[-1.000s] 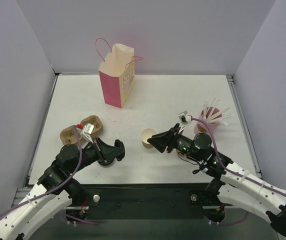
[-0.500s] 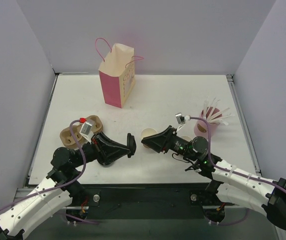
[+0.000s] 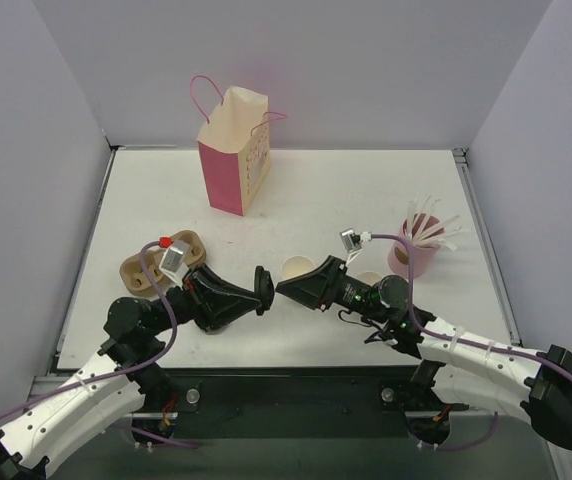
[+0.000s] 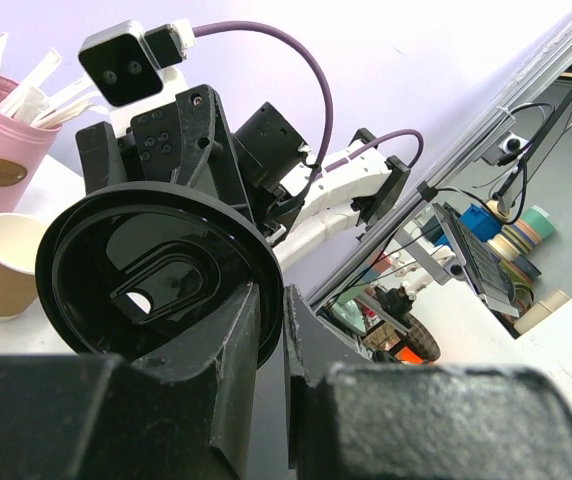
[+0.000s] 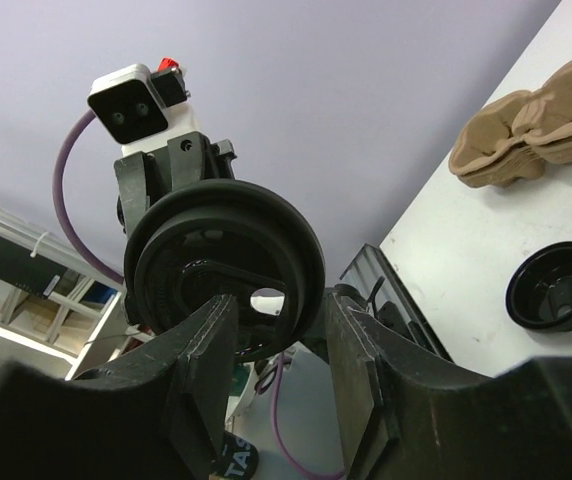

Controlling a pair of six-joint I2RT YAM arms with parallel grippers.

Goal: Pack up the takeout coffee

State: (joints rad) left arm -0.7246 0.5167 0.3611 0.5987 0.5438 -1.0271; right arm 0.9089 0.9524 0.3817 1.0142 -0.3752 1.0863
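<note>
No lidded takeout coffee shows. My left gripper (image 3: pixel 263 291) (image 4: pixel 271 300) is shut on the rim of a round black lid (image 3: pixel 261 282) (image 4: pixel 156 280), held on edge above the table's middle. Facing it, my right gripper (image 3: pixel 282 289) (image 5: pixel 276 320) is open, its fingertips right at the lid (image 5: pixel 221 265), one on each side of its lower edge. A brown paper cup without a lid (image 3: pixel 296 268) stands just behind the two grippers. In the left wrist view a brown cup (image 4: pixel 1 265) stands beside the pink holder (image 4: pixel 1 160).
A pink-and-cream paper bag (image 3: pixel 234 150) stands upright at the back. A brown pulp cup carrier (image 3: pixel 156 262) (image 5: pixel 536 125) lies at the left. A second black lid (image 5: pixel 556 285) lies loose near it. The pink holder of stirrers (image 3: pixel 416 248) stands at the right.
My left gripper carried the black lid right and up toward the middle. My right gripper moved left from the open cup to meet it, tip to tip.
</note>
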